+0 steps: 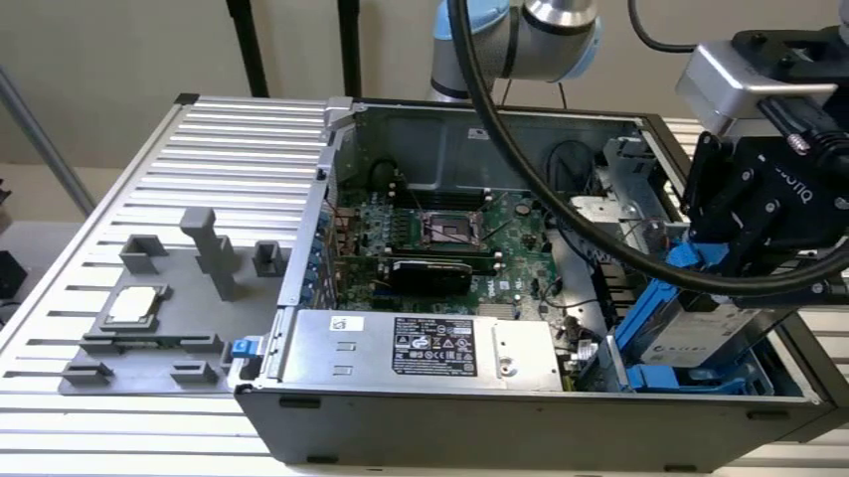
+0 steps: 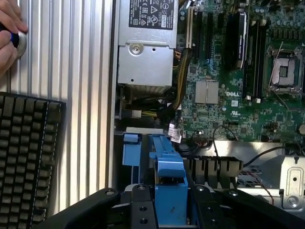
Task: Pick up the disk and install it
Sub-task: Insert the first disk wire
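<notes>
The disk (image 1: 713, 320) is a silver-grey drive in a bright blue frame (image 1: 653, 303). It hangs steeply tilted over the drive bay at the exterior view's right end of the open computer case (image 1: 531, 407). My gripper (image 1: 750, 263) is shut on it from above, its black body covering the disk's upper part. In the wrist view the blue frame (image 2: 169, 179) sticks out between my two black fingers (image 2: 141, 207), and my gripper (image 2: 171, 210) hovers above the bay beside the motherboard (image 2: 238, 95).
Inside the case are the power supply (image 1: 424, 343), blue bay brackets (image 1: 670, 378) and loose cables. A grey fixture (image 1: 146, 318) with a small square chip stands on the slatted table at the exterior view's left. A hand (image 2: 8, 33) and a keyboard (image 2: 26, 152) lie beside the case.
</notes>
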Robot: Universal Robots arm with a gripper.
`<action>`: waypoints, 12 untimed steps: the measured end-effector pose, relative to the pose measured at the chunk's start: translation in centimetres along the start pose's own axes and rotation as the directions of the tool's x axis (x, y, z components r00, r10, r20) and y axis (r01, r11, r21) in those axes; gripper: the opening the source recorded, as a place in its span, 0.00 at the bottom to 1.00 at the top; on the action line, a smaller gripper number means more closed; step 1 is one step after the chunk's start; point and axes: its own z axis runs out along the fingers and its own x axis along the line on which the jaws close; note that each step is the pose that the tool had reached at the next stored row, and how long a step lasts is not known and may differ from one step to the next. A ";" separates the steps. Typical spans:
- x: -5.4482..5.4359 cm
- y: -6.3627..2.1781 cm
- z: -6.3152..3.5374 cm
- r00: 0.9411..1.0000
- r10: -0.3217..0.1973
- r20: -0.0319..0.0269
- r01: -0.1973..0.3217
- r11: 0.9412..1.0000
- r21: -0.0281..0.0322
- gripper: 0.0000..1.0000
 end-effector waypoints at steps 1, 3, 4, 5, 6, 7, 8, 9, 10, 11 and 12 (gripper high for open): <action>0.0 0.00 0.15 1.000 -0.001 0.000 0.001 1.000 0.000 0.00; 0.0 -0.01 0.46 1.000 -0.002 0.001 0.002 1.000 0.000 0.00; 0.0 -0.01 0.60 1.000 -0.003 0.001 0.003 1.000 0.000 0.00; 0.0 -0.01 0.75 1.000 -0.004 0.001 0.004 1.000 0.000 0.00; 0.0 -0.02 0.89 1.000 -0.004 0.001 0.004 1.000 0.000 0.00; 0.0 -0.02 1.01 1.000 -0.005 0.001 0.005 1.000 0.000 0.00; 0.0 -0.02 1.17 1.000 -0.006 0.001 0.006 1.000 0.000 0.00; 0.0 -0.03 1.33 1.000 -0.007 0.002 0.007 1.000 0.000 0.00; 0.0 -0.03 1.46 1.000 -0.008 0.002 0.008 1.000 0.000 0.00; 0.0 -0.03 1.58 1.000 -0.008 0.002 0.008 1.000 0.000 0.00; 0.0 -0.04 1.72 1.000 -0.009 0.002 0.009 1.000 0.000 0.00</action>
